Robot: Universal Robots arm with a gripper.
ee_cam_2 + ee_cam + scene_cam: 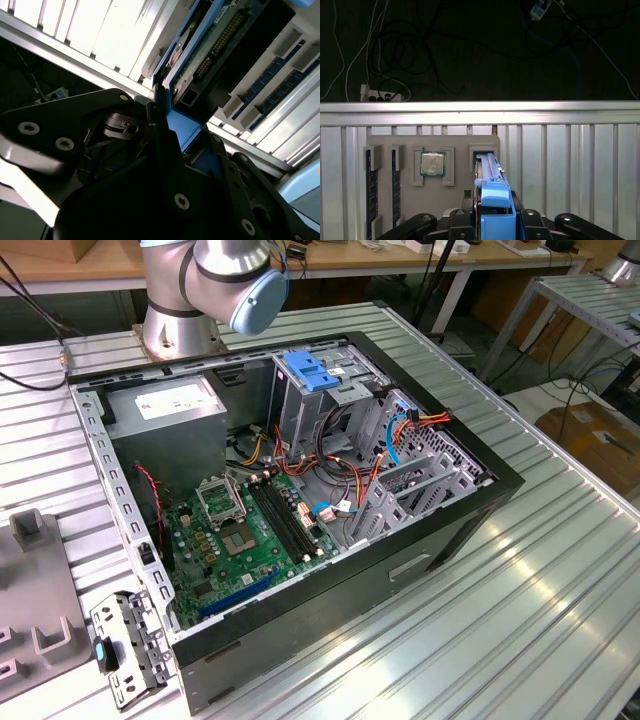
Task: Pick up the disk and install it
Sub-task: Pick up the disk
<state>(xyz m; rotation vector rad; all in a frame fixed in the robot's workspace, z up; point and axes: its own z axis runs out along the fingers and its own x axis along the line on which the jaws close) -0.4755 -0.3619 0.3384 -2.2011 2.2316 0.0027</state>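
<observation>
Disk [492, 192] stands on edge, its blue side rail clamped in the closed end effector [495, 216], a hold that suits sliding it straight along its slot in the grey tray [405, 142]. Beside that slot the tray carries a processor chip [432, 164] and memory sticks [369, 185]. The disk has not cleared the tray yet.

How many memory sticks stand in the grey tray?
2: one stick stands at the tray's outer edge; the other stick stands between it and the chip, across the chip from the disk. Others may be hidden behind the pincer.
</observation>
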